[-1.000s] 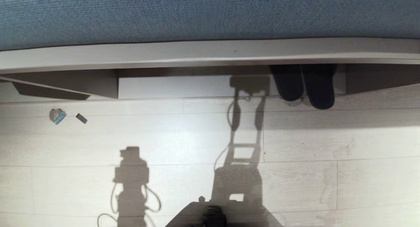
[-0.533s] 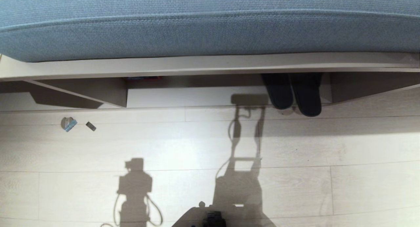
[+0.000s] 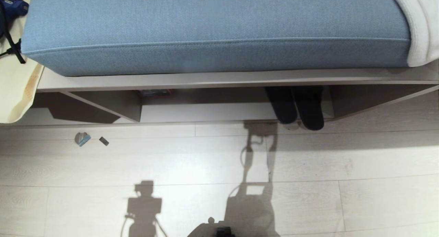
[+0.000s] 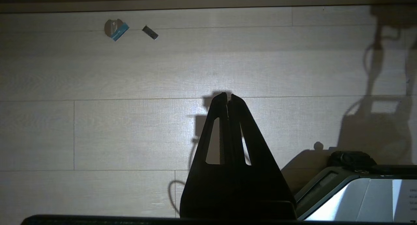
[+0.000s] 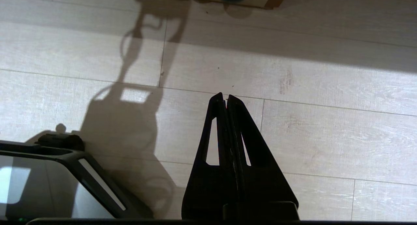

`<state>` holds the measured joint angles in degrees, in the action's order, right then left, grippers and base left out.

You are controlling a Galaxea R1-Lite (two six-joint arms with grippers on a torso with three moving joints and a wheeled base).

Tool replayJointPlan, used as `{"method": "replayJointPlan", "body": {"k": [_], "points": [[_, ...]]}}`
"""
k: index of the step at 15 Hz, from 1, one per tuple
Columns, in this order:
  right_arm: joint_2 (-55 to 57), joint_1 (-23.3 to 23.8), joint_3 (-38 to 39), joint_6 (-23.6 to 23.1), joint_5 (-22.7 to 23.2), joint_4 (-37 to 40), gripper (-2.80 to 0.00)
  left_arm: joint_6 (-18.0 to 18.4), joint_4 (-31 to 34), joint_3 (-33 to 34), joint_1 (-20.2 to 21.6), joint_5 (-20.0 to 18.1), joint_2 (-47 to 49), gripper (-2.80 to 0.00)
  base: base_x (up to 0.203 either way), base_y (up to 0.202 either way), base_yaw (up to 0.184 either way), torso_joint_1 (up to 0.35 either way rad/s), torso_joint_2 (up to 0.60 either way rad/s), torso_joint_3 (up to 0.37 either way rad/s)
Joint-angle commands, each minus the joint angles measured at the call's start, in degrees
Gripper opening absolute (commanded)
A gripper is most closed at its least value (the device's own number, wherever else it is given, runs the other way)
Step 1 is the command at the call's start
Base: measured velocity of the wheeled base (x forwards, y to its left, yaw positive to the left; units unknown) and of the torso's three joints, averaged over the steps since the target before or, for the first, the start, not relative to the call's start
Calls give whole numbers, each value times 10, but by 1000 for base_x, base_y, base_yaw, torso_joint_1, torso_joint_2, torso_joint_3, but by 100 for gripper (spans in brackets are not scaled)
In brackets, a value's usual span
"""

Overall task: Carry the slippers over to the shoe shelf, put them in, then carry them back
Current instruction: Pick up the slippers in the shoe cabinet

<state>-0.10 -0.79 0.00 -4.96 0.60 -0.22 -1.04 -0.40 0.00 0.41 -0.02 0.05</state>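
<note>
Both arms hang parked over the floor (image 3: pixel 343 161), pointing down. The left tool (image 4: pixel 227 96) has its fingers pressed together with nothing between them, and the right tool (image 5: pixel 224 96) is the same, closed and empty. The slippers (image 3: pixel 296 108) sit side by side in the shoe shelf (image 3: pixel 205 111), at its right end by the divider, their rounded ends poking out over the front edge. They look dark and soft. Above the shelf lies a blue woven cushion (image 3: pixel 212 31). The floor is pale wood-look planks.
</note>
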Motion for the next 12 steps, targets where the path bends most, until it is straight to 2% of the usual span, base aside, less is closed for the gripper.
{"method": "replayJointPlan", "body": {"k": [1,12], "points": [[2,0,0,0,0,0,-280,0,0,0,0,0,0,-280,0,0,0,7,2,198],[2,0,0,-1,0,0,-280,-1,0,0,0,0,0,-280,0,0,0,1,1,200]]}}
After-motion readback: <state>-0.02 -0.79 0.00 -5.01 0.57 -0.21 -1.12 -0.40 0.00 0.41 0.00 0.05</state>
